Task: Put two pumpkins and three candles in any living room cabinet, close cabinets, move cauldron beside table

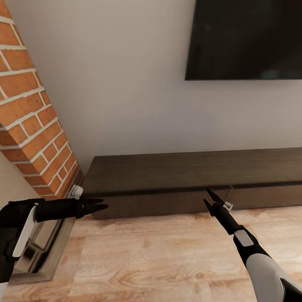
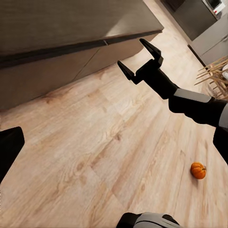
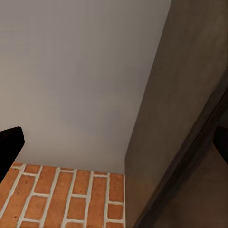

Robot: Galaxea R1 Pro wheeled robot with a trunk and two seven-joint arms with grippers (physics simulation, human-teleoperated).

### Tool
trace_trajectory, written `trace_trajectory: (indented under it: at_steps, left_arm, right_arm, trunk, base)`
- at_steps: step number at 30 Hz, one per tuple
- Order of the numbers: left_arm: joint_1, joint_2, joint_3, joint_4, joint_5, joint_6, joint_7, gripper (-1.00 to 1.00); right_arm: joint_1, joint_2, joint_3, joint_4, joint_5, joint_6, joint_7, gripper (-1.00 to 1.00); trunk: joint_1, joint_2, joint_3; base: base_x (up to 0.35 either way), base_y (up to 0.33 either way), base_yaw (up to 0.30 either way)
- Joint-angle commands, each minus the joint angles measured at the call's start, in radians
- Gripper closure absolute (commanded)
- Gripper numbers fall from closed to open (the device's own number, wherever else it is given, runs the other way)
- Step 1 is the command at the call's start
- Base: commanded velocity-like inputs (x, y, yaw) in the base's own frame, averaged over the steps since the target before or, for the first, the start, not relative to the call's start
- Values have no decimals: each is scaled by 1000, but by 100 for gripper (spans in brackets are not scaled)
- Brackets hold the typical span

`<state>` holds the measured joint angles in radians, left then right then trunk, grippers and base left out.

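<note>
The right claw was spread, its two dark fingers apart and holding nothing, poised just in front of the cabinet near a seam in its front face. The left claw pointed sideways toward the cabinet's end by the brick column, its fingers spread wide apart and nothing held. The cabinet itself was a long, low, dark-brown unit set against the pale wall, its long axis running along that wall, its flat fronts all flush and closed. Above the cabinet, a dark screen hung on the wall. At the cabinet's end beyond the left claw stood the brick column, leaning across the head view, with a dark grey-brown skirting block at its foot. In front of the cabinet stretched bare light wooden floor. In the left wrist view, one pumpkin lay on the floor well apart from the cabinet, behind the right arm, small, orange and ribbed; which way its stem pointed was too small to tell. Beyond it, pale wooden chair legs and grey units stood farther from the cabinet.
</note>
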<state>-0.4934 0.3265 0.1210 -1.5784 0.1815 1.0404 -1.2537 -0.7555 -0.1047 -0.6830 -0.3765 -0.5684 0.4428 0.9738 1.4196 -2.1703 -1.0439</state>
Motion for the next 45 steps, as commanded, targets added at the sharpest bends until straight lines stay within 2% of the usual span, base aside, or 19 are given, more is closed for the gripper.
trace_trajectory:
  at_steps: [1,14,26,45]
  left_arm:
    - [-1,0,0,0,2,7,-2,-100]
    - [-1,-1,0,0,3,7,-3,-100]
    - [-1,0,0,-1,3,7,-3,-100]
    - [-1,-1,0,-2,3,7,-3,-100]
  right_arm:
    - [-1,0,-3,1,-4,8,2,-100]
    - [-1,-1,-4,1,-6,8,2,-100]
    - [-1,-2,-4,1,-7,10,2,-100]
    - [2,-7,-5,4,-8,10,0,-100]
  trunk:
    - [0,0,-1]
    - [0,0,-1]
    - [0,0,-1]
    - [73,-133,-60]
  base:
    - [165,59,0]
    - [137,31,0]
    - [18,3,0]
    - [0,0,0]
